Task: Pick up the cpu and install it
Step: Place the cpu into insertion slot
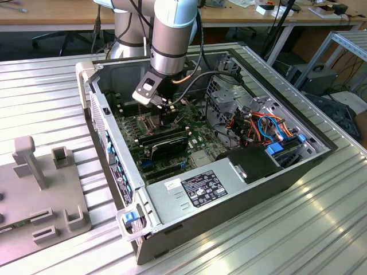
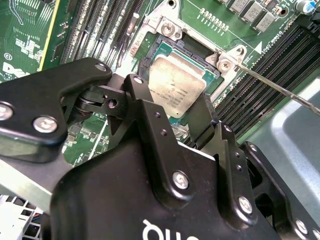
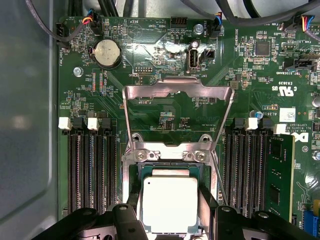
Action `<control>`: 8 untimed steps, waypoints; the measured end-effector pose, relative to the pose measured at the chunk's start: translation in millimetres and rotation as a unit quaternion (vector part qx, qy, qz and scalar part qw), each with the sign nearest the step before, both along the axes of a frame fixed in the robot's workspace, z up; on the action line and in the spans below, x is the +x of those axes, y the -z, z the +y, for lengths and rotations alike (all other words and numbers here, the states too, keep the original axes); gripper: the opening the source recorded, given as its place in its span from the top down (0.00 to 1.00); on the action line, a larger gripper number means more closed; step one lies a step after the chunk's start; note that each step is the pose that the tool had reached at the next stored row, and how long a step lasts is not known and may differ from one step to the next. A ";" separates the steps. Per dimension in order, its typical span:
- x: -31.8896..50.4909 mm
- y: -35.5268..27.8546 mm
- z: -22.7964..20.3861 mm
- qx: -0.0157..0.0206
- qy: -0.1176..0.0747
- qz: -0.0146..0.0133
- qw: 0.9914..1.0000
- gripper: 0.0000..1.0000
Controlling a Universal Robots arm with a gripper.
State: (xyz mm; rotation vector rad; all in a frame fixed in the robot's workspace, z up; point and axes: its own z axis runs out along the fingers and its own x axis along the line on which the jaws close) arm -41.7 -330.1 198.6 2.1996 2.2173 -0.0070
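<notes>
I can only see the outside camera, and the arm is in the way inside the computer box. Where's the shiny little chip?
Observer: In the first wrist view the cpu lies square over the opening of the socket, right under the gripper. I cannot tell whether it is fully seated.
Child: Is the socket's lid closed?
Observer: No. The hinged plate is swung open, clear of the cpu.
Child: And the skinny wire handle?
Observer: In the second wrist view the lever stands free, angled away from the socket.
</notes>
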 end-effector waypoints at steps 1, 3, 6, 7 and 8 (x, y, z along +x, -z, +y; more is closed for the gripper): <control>0.0 0.0 0.0 0.000 0.000 0.000 1.000 0.45; 0.1 0.2 0.1 0.000 0.000 0.000 1.000 0.44; 0.0 0.0 0.0 0.000 0.000 0.000 1.000 0.38; 0.0 0.0 0.0 0.000 0.000 0.000 1.000 0.38; 0.0 -0.2 0.0 0.000 0.000 0.000 1.000 0.38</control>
